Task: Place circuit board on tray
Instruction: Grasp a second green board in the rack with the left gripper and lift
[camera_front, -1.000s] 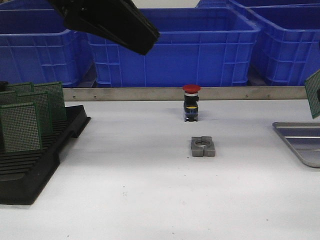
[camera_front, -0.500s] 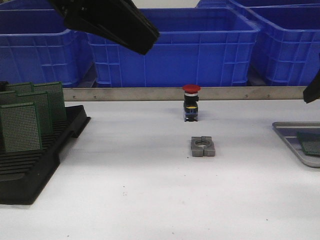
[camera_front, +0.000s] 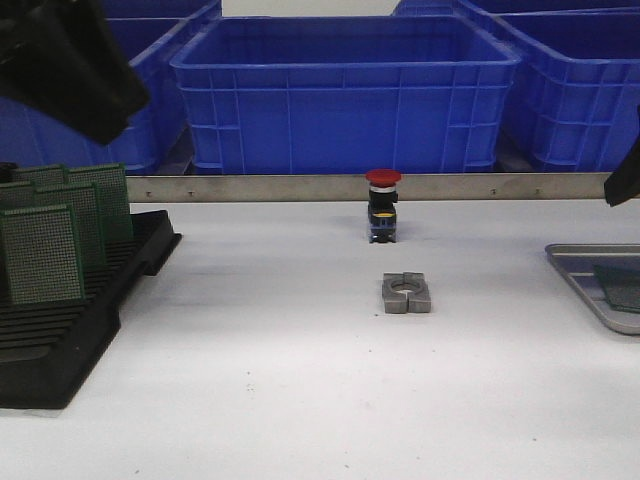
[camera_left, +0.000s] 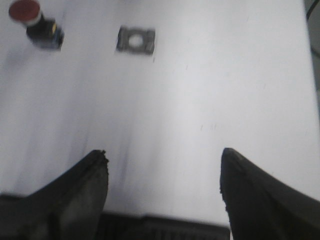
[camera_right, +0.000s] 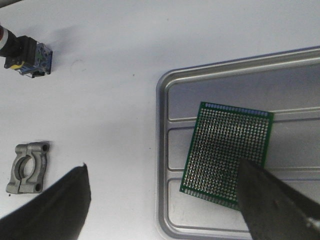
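A green perforated circuit board (camera_right: 227, 154) lies flat in the silver-grey ribbed tray (camera_right: 165, 100). In the front view the tray (camera_front: 580, 268) is at the right edge with the board (camera_front: 622, 285) in it. My right gripper (camera_right: 162, 172) is open and empty above the tray's near corner; only a dark part of it shows at the front view's right edge (camera_front: 625, 175). My left gripper (camera_left: 164, 155) is open and empty, high above the table by the black rack (camera_front: 60, 330). The rack holds several more upright green boards (camera_front: 42, 252).
A red-capped push button (camera_front: 382, 205) stands at the table's middle back. A grey metal clamp block (camera_front: 406, 293) lies in front of it. Blue bins (camera_front: 345, 95) line the back behind a metal rail (camera_front: 300, 187).
One second ago the right gripper held the board upright at the right edge; it has let go and the board lies in the tray. The left arm has swung left.
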